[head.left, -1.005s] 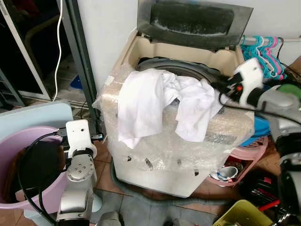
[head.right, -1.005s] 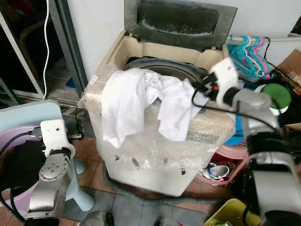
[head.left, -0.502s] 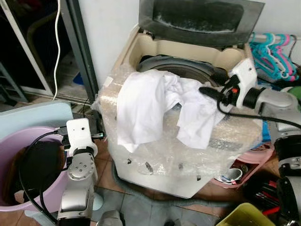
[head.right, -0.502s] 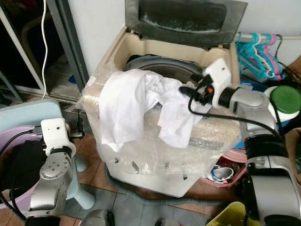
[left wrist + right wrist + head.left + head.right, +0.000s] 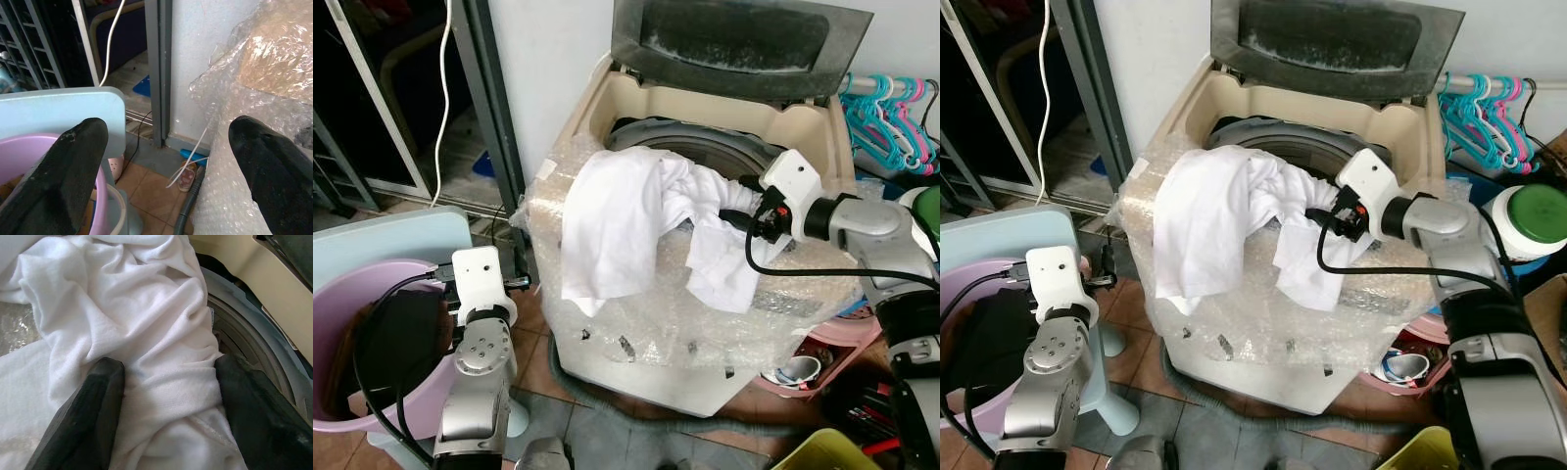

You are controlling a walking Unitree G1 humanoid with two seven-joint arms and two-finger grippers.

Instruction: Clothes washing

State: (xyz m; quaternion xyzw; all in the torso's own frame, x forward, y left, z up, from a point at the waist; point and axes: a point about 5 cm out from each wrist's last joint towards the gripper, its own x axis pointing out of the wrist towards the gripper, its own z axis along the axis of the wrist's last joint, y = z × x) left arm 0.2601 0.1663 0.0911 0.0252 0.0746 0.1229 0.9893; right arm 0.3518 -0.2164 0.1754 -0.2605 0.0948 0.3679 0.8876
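Now the right gripper (image 5: 1317,217) has reached the white shirt (image 5: 617,220) on the washing machine (image 5: 705,108), jaws wide around a fold, ready to grab.

A white garment (image 5: 617,220) drapes a beige washing machine (image 5: 803,127) beside a pink basin (image 5: 337,294) and teal-and-pink hangers (image 5: 881,113).

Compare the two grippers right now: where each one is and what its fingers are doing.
The right gripper reaches over the washing machine, its open fingers straddling a fold of the white garment. The left gripper is low beside the machine, next to the light purple basin, with nothing between its fingers. The right touches cloth; the left touches nothing. Both are spread wide.
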